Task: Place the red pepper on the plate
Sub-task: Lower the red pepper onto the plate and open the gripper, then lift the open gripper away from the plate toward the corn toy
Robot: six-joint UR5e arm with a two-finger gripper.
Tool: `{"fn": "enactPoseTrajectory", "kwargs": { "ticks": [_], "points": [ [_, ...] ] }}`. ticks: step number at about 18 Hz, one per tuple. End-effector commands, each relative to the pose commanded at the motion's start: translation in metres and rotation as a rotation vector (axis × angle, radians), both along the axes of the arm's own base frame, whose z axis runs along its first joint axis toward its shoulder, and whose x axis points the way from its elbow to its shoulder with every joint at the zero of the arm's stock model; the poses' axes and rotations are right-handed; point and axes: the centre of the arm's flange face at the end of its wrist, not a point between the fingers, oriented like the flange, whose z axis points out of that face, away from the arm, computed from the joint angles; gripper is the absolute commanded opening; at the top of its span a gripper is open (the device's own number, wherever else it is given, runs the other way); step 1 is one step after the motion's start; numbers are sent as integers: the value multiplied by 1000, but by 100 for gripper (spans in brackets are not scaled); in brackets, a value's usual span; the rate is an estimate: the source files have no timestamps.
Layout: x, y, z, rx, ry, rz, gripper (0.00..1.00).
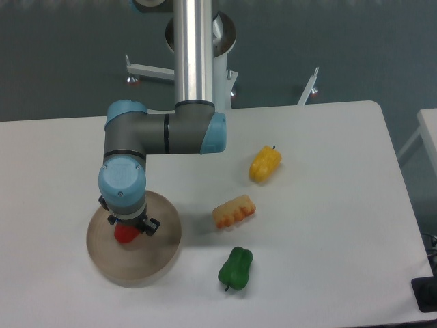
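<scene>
The red pepper shows as a small red patch under my wrist, over the middle of the beige-tan plate at the front left of the table. My gripper points straight down over the plate and sits around the pepper. The wrist hides the fingers, so I cannot tell whether they are open or shut, nor whether the pepper rests on the plate.
A green pepper lies near the front edge, right of the plate. An orange ridged toy lies at mid-table and a yellow pepper behind it. The arm's column rises at the back.
</scene>
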Motion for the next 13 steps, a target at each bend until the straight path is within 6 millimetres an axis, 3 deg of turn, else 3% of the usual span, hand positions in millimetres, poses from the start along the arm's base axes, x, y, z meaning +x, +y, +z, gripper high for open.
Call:
{"fn": "enactPoseTrajectory", "kwargs": {
  "ticks": [4, 6, 7, 8, 11, 13],
  "points": [
    [0, 0, 1, 3, 1, 1, 66],
    [0, 0, 3, 4, 3, 0, 78],
    [0, -1, 5, 5, 3, 0, 91],
    [-1, -1, 8, 10, 3, 2, 98],
    [-4, -4, 18, 20, 9, 4, 100],
    [-16, -10, 40, 45, 17, 18, 100]
  ]
}}
